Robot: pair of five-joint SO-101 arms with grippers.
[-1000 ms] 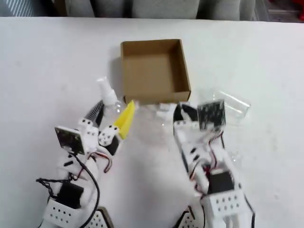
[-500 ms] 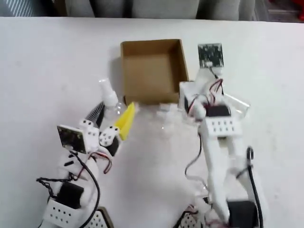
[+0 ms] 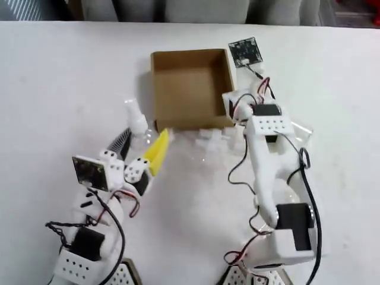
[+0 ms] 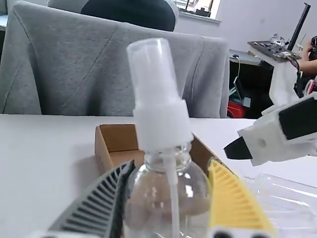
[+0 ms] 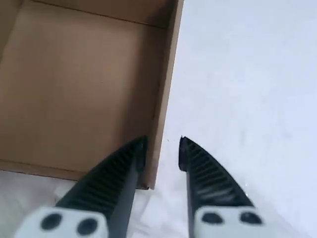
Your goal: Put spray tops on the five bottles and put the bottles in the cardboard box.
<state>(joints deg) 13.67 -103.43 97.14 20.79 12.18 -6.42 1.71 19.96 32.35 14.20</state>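
So far we count one bottle (image 3: 136, 122) wearing its spray top (image 4: 157, 99), and it is not in the box (image 3: 155, 89) yet. It stands left of centre in the high view, just off the box's lower left corner. The left gripper (image 4: 171, 168) is closed on its clear body, with the grey finger on one side and the yellow finger on the other. The box sits at upper centre of the table (image 3: 59, 71), and its brown floor is bare, so by our reckoning all five bottles have yet to go in and four have yet to be capped. Along the box's lower edge lie some small pale pieces (image 3: 208, 135), but we cannot tell whether they are bottles, tops or both. The right gripper (image 5: 162, 143) hangs over the box's right wall (image 5: 167, 74), with one finger inside and one outside. The fingers are a narrow gap apart and have hold of nothing. We judge that this arm crowds the right side of the opening, though the left side, nearer the held bottle, looks free. A clear plastic bottle (image 3: 297, 127) lies on its side right of the box, beside the right arm.
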